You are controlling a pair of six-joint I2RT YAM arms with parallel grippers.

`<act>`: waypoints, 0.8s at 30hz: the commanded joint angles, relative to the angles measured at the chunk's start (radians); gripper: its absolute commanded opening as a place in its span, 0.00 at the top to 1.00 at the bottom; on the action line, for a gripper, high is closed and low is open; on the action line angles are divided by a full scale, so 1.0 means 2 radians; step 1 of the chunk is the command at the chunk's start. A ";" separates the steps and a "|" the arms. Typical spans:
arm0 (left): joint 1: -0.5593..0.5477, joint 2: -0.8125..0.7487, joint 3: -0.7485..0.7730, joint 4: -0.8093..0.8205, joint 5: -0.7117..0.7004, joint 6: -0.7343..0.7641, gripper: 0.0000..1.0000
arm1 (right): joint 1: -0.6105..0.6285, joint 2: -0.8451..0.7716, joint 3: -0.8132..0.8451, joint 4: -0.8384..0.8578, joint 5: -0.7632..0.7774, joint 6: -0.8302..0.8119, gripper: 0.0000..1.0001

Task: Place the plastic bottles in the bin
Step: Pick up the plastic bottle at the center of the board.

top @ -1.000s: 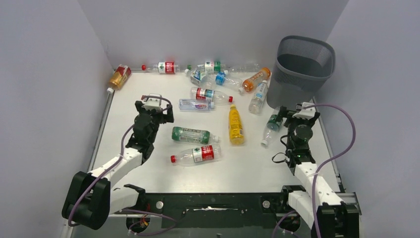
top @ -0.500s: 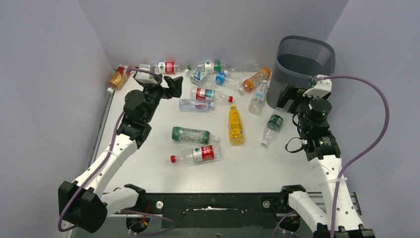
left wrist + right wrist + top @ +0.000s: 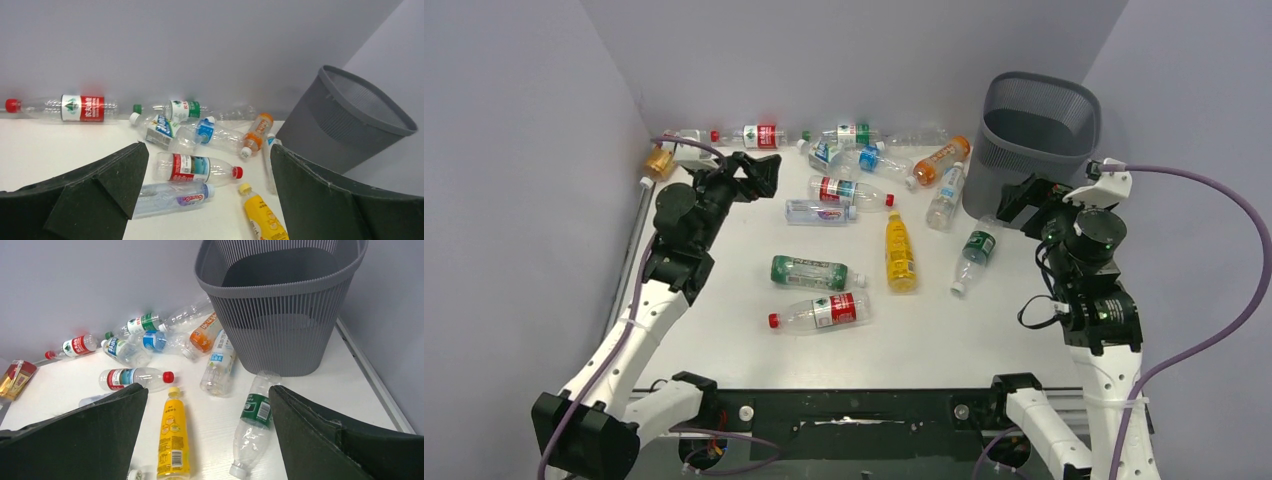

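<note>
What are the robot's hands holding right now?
Nothing. The left gripper and the right gripper are both open and empty; the plastic bottles lie on the table.

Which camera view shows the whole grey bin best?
The top external view: the bin shows almost whole there, rim and ribbed wall. The right wrist view shows it close, with its inside, but cuts off the far rim. In the left wrist view a finger hides its lower part.

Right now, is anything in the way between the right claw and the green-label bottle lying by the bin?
No, nothing visible. The right gripper hangs open, and the green-label bottle lies uncovered in front of it, beside the bin.
</note>
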 commanded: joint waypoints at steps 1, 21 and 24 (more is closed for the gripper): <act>0.008 0.037 0.034 -0.043 0.010 -0.007 0.04 | 0.001 0.005 -0.006 -0.017 0.003 0.021 0.02; -0.143 0.257 0.119 -0.188 0.045 -0.074 0.04 | 0.022 0.169 -0.109 0.039 -0.149 0.060 0.02; -0.146 0.274 0.136 -0.206 0.032 -0.076 0.04 | 0.033 0.209 -0.103 0.049 -0.160 0.064 0.02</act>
